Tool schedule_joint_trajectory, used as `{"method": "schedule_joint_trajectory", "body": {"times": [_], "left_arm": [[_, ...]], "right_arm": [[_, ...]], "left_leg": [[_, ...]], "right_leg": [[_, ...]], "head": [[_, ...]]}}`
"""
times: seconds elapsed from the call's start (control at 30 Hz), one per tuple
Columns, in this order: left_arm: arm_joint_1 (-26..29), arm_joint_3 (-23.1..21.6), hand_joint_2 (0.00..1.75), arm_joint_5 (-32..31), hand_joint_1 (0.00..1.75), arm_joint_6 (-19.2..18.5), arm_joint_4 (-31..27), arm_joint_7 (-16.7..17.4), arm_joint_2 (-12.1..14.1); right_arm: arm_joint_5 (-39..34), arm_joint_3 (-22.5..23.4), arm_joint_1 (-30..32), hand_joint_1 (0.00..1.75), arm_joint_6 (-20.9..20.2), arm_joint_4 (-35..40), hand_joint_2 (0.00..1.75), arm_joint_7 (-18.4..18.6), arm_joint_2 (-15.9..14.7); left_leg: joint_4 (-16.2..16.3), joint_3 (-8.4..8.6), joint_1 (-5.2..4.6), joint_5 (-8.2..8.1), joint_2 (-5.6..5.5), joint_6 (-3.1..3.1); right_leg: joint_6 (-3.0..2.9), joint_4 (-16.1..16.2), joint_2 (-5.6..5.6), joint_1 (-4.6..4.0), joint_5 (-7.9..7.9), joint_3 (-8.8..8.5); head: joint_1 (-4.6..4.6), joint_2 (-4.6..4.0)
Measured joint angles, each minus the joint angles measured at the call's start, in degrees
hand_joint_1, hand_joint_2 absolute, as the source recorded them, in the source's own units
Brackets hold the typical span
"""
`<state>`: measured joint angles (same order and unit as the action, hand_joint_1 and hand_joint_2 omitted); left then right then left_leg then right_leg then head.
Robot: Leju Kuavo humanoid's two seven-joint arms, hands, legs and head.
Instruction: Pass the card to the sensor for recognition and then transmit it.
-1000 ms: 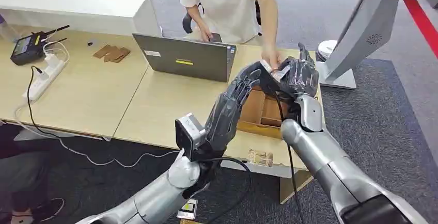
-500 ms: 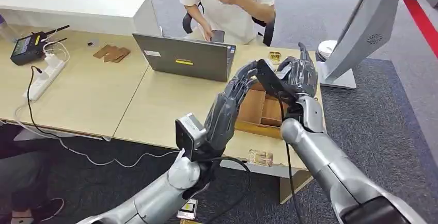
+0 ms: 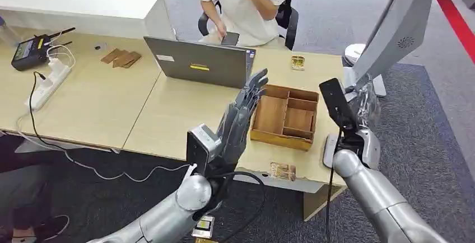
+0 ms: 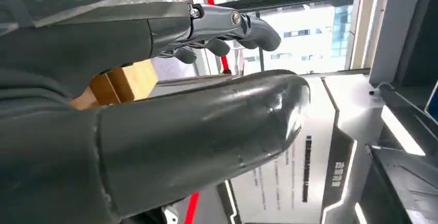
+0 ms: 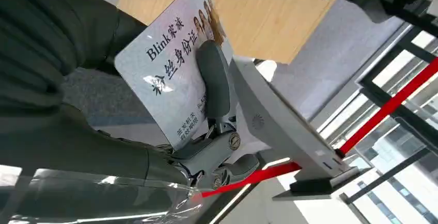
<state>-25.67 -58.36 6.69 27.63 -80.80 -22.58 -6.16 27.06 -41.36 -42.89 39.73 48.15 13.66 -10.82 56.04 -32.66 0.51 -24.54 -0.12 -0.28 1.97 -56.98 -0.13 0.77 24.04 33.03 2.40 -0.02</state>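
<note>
Beside desk (image 3: 168, 108), right hand (image 3: 358, 108) with card (image 3: 335, 104), now apart from left hand (image 3: 241, 122).

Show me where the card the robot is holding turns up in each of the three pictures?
Head view: the card, seen dark, in the right hand beside the desk.
Left wrist view: not in it.
Right wrist view: card, printed face up, under a finger.
Shared landmark: the grey sensor stand.

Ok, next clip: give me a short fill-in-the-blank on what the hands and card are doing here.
1. The card is held by the ___ robot hand.
2. The left robot hand holds ___.
3. The wooden tray sits on the ___.
4. The laptop stands in front of a seated ___.

Missing words: right; nothing; table; person
</note>
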Motion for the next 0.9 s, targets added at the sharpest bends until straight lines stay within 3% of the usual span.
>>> {"method": "schedule_joint_trajectory", "body": {"times": [0.33,0.63,0.9], "left_arm": [[1.34,1.11,0.00,-1.55,0.00,0.72,-1.86,1.29,0.63],[1.43,1.40,0.00,-1.66,0.00,0.72,-1.93,0.92,0.63],[1.43,1.38,0.00,-0.88,0.00,1.53,-2.17,0.50,0.90]], "right_arm": [[-0.30,5.62,5.16,1.75,0.11,2.87,1.75,-2.47,-3.70],[-0.50,6.01,7.02,1.75,-1.03,2.28,1.75,-4.28,-3.98],[-5.09,5.97,7.67,1.75,-1.48,-3.50,1.75,-7.76,-2.67]], "left_leg": [[0.00,0.01,0.03,0.01,0.00,0.00],[0.00,-0.02,0.02,0.00,-0.01,0.00],[-0.01,-0.01,0.03,0.00,-0.01,0.00]], "right_leg": [[-0.01,-0.01,0.00,-0.03,0.00,0.00],[0.00,0.00,0.00,-0.02,0.00,0.00],[0.00,0.00,-0.01,-0.02,0.01,0.00]], "head": [[0.00,0.00],[0.00,0.00],[0.00,0.00]]}}
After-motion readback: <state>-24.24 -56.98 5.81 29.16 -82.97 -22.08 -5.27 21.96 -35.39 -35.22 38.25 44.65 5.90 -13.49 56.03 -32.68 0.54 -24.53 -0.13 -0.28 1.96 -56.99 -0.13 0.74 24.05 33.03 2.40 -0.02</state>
